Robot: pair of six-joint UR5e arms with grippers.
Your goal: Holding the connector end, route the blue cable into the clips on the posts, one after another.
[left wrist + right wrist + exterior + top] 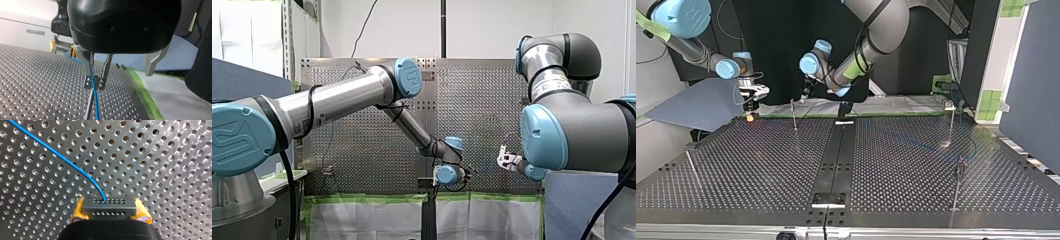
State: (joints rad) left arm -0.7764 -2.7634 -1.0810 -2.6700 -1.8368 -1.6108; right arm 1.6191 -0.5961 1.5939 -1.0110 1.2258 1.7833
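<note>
In the right wrist view my right gripper point(110, 212) is shut on the grey connector point(108, 203), its yellow pads point(78, 211) pressing both sides. The blue cable point(67, 161) curves away from the connector over the perforated table. In the left wrist view my left gripper point(118, 74) is open, with metal fingers point(152, 62) set wide. A clip point(101, 81) on a thin post point(88, 108) stands just inside one finger, and the blue cable point(95, 100) runs through it. Beyond it is the held connector point(62, 47). The top view shows my right gripper point(752, 97) and my left gripper point(806, 92) near that post point(794, 116).
More thin posts stand on the table at the top view's right point(952, 125) point(958, 185) and at its left point(691, 167). A dark rail point(836, 160) runs down the table's middle. Green tape and white sheeting point(175, 100) border the table beside my left gripper.
</note>
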